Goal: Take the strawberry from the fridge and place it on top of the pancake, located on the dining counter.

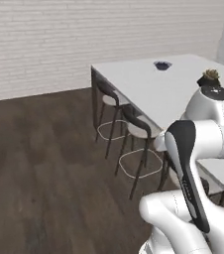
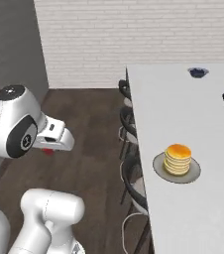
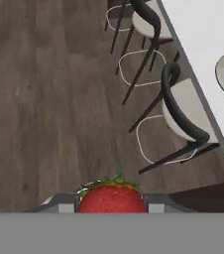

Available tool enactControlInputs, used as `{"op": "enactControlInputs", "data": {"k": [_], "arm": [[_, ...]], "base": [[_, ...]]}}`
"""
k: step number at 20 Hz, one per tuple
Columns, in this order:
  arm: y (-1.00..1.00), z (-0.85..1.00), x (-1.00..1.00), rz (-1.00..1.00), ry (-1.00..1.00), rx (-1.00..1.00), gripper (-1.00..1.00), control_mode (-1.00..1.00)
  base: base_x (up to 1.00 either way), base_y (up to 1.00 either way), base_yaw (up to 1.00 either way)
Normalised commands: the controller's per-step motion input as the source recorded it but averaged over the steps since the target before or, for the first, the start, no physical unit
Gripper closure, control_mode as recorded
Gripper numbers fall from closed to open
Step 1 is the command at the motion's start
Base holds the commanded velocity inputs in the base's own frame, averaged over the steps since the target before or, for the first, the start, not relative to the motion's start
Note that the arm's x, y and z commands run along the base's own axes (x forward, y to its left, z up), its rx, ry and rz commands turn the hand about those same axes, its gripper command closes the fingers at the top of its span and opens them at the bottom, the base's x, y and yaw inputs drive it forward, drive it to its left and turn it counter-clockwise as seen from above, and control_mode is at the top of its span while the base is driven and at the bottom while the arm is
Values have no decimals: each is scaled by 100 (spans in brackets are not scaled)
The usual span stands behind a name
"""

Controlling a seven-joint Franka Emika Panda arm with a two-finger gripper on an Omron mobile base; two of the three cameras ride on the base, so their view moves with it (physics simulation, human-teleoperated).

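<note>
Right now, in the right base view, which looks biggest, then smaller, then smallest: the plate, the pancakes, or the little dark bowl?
1. Plate, widest.
2. Pancakes, stacked on the plate.
3. Dark bowl, smallest, though it sits farther from the camera, so it may only look that small.

From my station the scene is evenly, softly lit with no clear source. The large plain white dining counter [image 2: 183,119] reads bright, nearly washed out. The dark wood-plank floor [image 1: 44,163] carries faint blurred shadows. All views look soft and low-resolution; edges stay undistorted.
</note>
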Motion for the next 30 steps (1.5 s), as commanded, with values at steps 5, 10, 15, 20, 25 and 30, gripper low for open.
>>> {"op": "enactControlInputs", "data": {"k": [5,10,15,20,25,30], "arm": [[0,0,0,0,0,0,100,100],[0,0,0,0,0,0,100,100],[0,0,0,0,0,0,100,100],[0,0,0,0,0,0,100,100],[0,0,0,0,0,0,100,100],[0,0,0,0,0,0,100,100]], "base": [[50,2,-82],[38,8,-87],[52,28,-85],[58,45,-77],[21,50,-69],[12,45,-13]]}}
